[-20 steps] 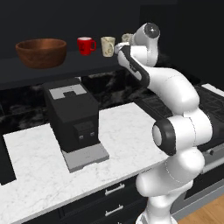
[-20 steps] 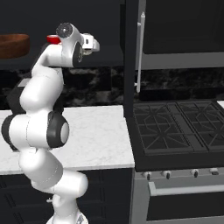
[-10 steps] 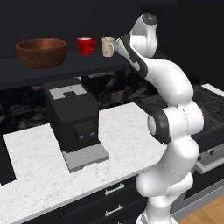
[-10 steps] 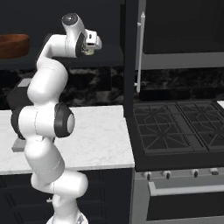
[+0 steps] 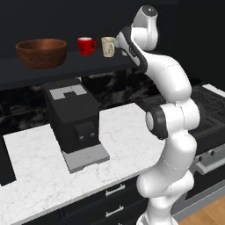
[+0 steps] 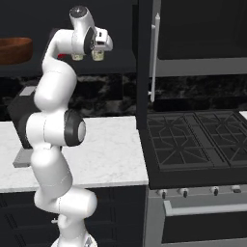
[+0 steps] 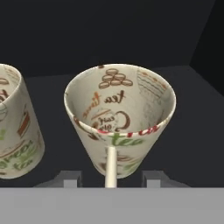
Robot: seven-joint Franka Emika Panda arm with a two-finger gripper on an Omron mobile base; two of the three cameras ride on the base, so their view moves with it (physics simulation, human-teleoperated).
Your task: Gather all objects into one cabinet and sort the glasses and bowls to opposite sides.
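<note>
Mug point(image 7: 119, 122): you see it upright on the shelf point(image 7: 183, 131), mouth up, handle toward the camera
Gripper point(image 7: 109, 180): fingers spread either side of mug; not pinching

On the cabinet shelf point(image 5: 66, 70) the bowl point(image 5: 42, 52) sits at the 9 o'clock end in the left base view. At 3 o'clock from it stands the red mug point(image 5: 86, 45), then a cream mug point(image 5: 108, 46) just beside that. The second cream mug point(image 7: 119, 118) stands upright at 3 o'clock of the first in the hand view, close but apart, its handle toward the claw point(image 7: 109, 180), whose tips flank it without touching. Below the shelf, the coffee machine point(image 5: 74, 118) rests on the table point(image 5: 123, 136). The stove point(image 6: 193, 144) adjoins the table at 3 o'clock in the right base view, with the cabinet door point(image 6: 144, 58) above their junction.
</note>
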